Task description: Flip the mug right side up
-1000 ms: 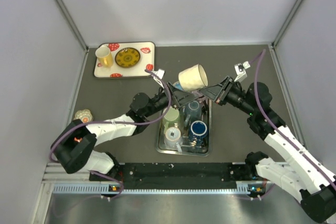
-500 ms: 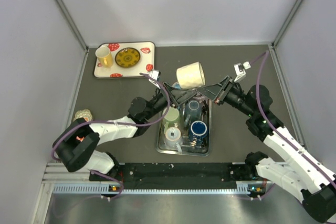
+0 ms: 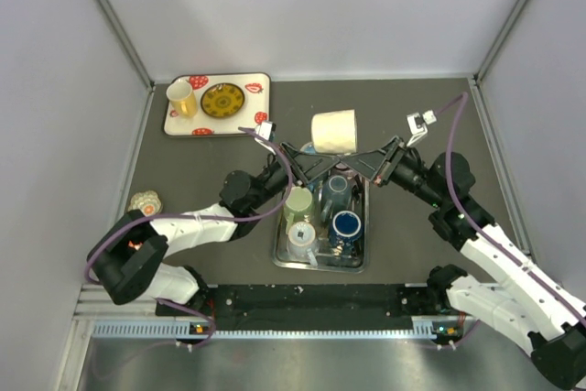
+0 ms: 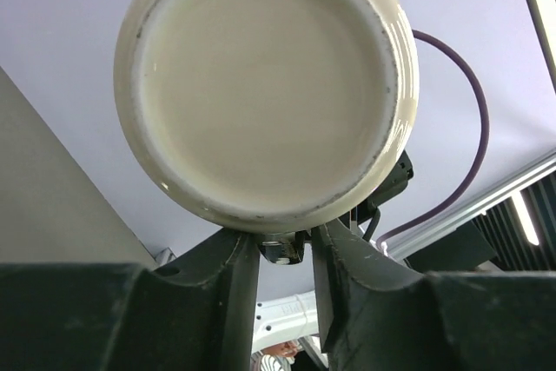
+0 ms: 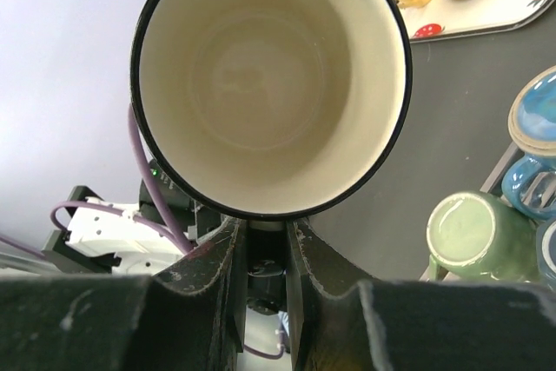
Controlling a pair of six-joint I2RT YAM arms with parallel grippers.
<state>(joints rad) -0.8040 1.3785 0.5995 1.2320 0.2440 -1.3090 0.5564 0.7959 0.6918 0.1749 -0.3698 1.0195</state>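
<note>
A cream mug (image 3: pixel 334 131) hangs in the air above the metal bin, lying on its side with the handle pointing down. My left gripper (image 3: pixel 314 162) and right gripper (image 3: pixel 363 158) meet under it from either side. The left wrist view shows the mug's flat base (image 4: pixel 265 84), with the left gripper (image 4: pixel 284 245) narrowly shut just beneath it. The right wrist view looks into the mug's open mouth (image 5: pixel 269 76). There the right gripper (image 5: pixel 268 236) is shut on the black handle under the rim.
A metal bin (image 3: pixel 320 265) below holds several cups, among them a green mug (image 3: pixel 298 203) and a blue mug (image 3: pixel 346 224). A strawberry-print tray (image 3: pixel 258 89) at the back left carries a yellow cup (image 3: pixel 181 98) and a yellow plate (image 3: pixel 222 100). A small round object (image 3: pixel 145 200) lies at the left.
The mug has rotated from a tilt to lying level on its side and shifted slightly left and back. Both grippers rose a little with it.
</note>
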